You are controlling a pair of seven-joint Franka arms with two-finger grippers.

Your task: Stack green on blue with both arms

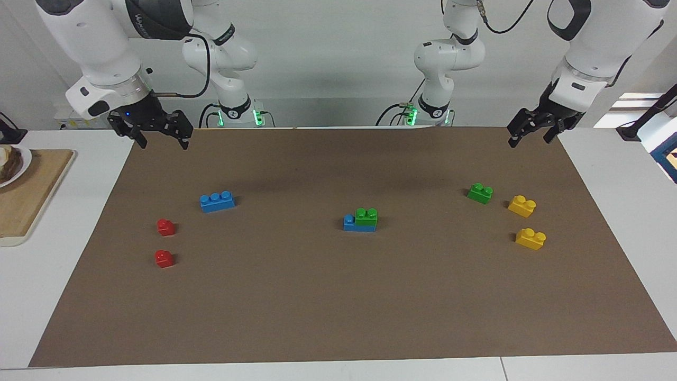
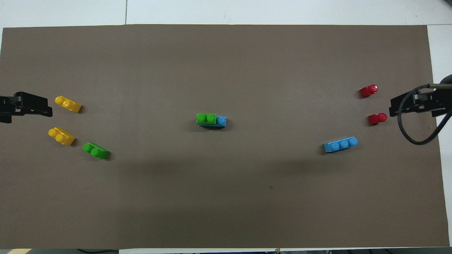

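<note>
At the middle of the brown mat covering the surface [image 1: 338,317], a small bright green two-stud plastic brick [image 1: 366,217] sits pressed onto a long bright blue three-stud plastic brick [image 1: 351,223], covering two of its studs and leaving bare the one toward the right arm's end; judged from this, one stack is already made. The second green two-stud brick [image 1: 480,193] lies loose toward the left arm's end, just beside two yellow two-stud bricks [image 1: 522,206], while the second blue three-stud brick [image 1: 217,201] lies toward the right arm's end, near two small red bricks [image 1: 165,227], so each arm has its own brick within reach. The left gripper [image 1: 533,129] hangs by the middle of the mat's left edge, fingers apart and empty; the right gripper [image 1: 158,132] hangs likewise by the middle of the right edge, fingers apart, holding nothing. A wooden board [image 1: 21,198] off the mat carries a plate [image 1: 18,169], apparently with food on it.
</note>
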